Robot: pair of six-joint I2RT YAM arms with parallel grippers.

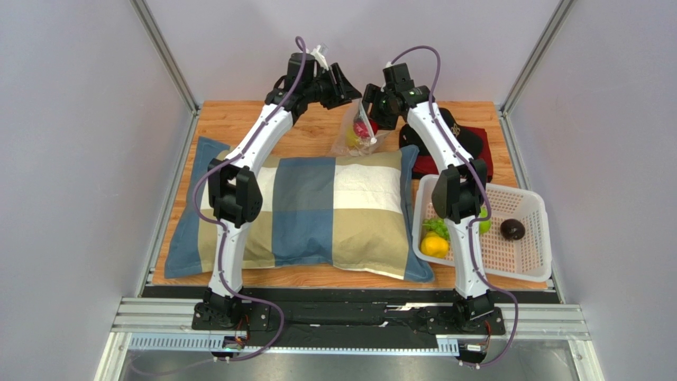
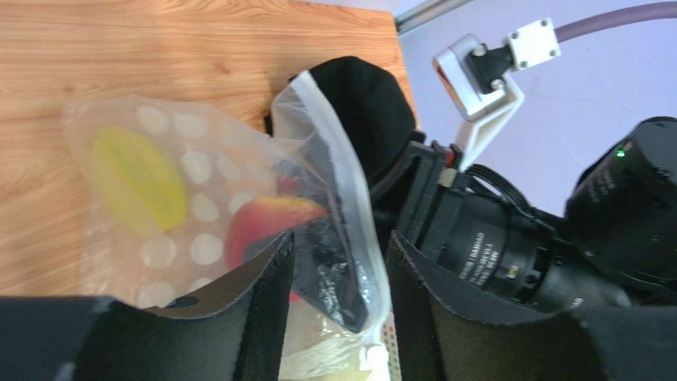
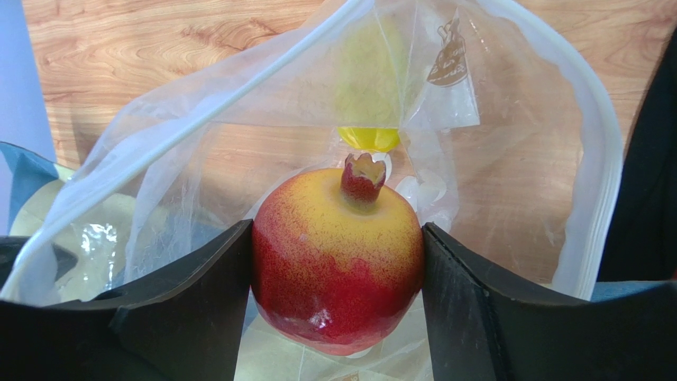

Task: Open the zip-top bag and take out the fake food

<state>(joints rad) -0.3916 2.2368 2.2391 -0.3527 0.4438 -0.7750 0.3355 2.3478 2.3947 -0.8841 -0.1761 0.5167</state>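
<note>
The zip-top bag [image 1: 359, 135], clear with white dots, stands open at the far middle of the table. In the right wrist view my right gripper [image 3: 338, 230] is inside the bag's mouth [image 3: 508, 119], shut on a red-and-yellow fake fruit [image 3: 338, 262]. A yellow piece [image 3: 367, 136] lies deeper in the bag. In the left wrist view my left gripper [image 2: 338, 270] has its jaws apart, and the bag's rim [image 2: 334, 159] runs between them. The red fruit [image 2: 262, 226] and a yellow fruit [image 2: 139, 178] show through the film. From above, the left gripper [image 1: 350, 87] and right gripper [image 1: 373, 111] meet over the bag.
A plaid pillow [image 1: 318, 206] fills the table's middle. A white perforated basket [image 1: 540, 198] at the right holds a lemon [image 1: 435, 245], a green piece [image 1: 435, 228] and a dark fruit [image 1: 512, 229]. A black cap [image 1: 461, 139] lies on a red cloth [image 1: 481, 167] behind it.
</note>
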